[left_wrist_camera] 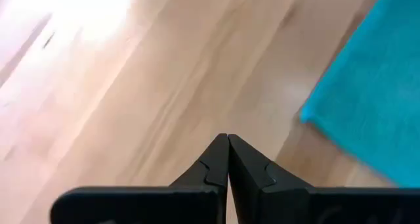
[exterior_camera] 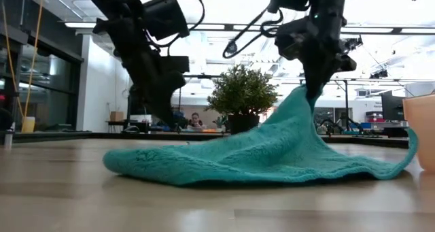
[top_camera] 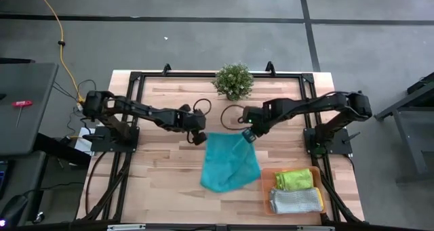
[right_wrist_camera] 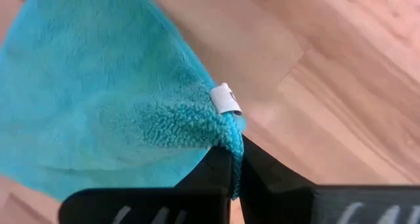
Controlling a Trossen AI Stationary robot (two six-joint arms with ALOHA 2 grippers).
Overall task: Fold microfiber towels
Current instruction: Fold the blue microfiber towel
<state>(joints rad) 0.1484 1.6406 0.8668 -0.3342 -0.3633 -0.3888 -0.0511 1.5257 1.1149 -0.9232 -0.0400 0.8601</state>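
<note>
High view | right gripper [top_camera: 249,136] pinches teal towel [top_camera: 229,163] corner, lifted off table [top_camera: 163,177] | left gripper [top_camera: 199,139] closed, empty, just beside towel's other corner

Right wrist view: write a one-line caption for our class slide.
Right gripper shut on a corner of the teal towel, its white tag showing, above the wooden table.

bare wood lies open from 6 to 9 o'clock of the teal towel [top_camera: 229,162]. the potted plant [top_camera: 233,80] blocks 12 o'clock, the orange tray [top_camera: 266,190] with folded cloths [top_camera: 296,190] crowds 4 o'clock, and both arms close 10 and 2 o'clock.
</note>
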